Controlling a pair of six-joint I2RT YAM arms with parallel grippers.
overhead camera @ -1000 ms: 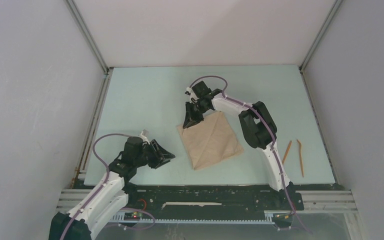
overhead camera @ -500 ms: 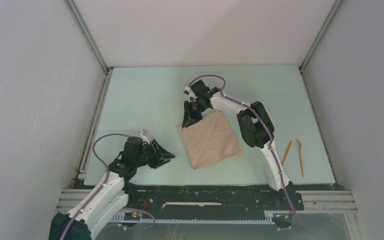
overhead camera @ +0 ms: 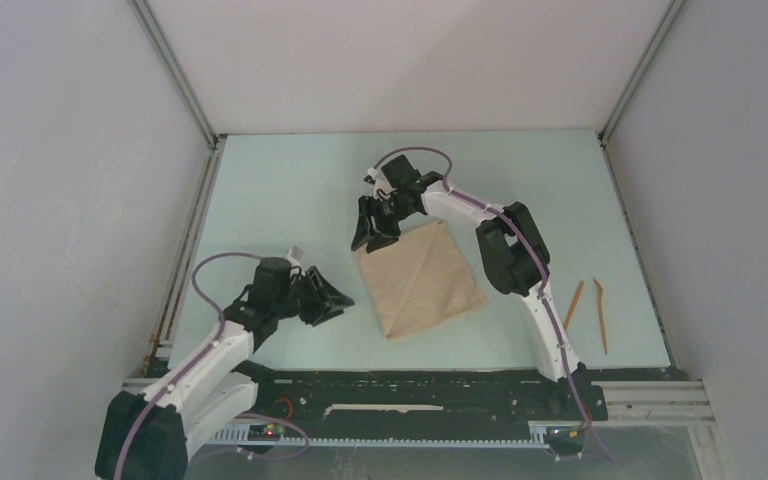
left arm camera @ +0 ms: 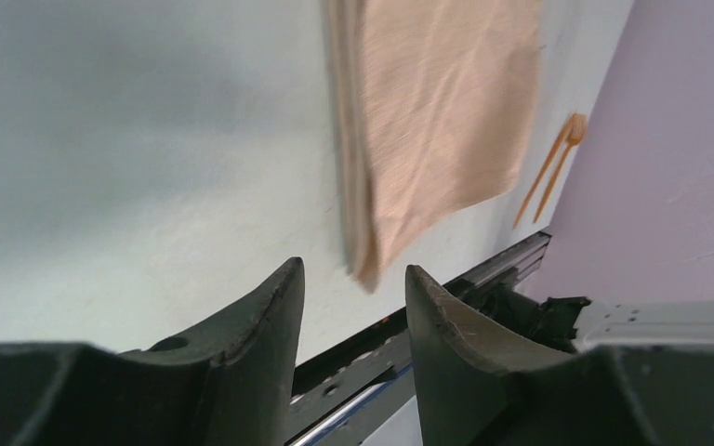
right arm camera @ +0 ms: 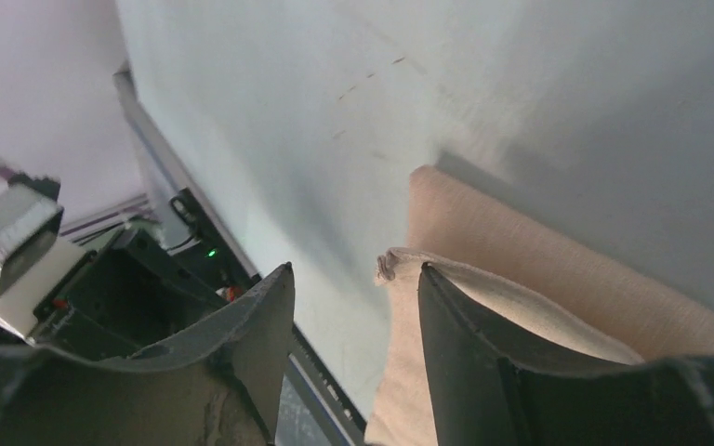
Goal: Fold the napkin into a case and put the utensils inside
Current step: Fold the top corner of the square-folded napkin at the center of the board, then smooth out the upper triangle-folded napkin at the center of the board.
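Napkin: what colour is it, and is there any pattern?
The napkin is plain beige-tan, no pattern, only creases; clearest in the left wrist view.

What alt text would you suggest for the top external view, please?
A folded beige napkin lies at centre. The right tool hangs open over its far left corner; the left tool, also open, sits off its near left edge. Two orange utensils lie apart to the right.

Left arm (overhead camera: 205, 365) and right arm (overhead camera: 550, 335): white links, bulky black joints; a thin purple cable (overhead camera: 415, 152) along each; left gripper (overhead camera: 338, 300) and right gripper (overhead camera: 368, 238) carry curved, tapering black fingers (left arm camera: 260, 321).
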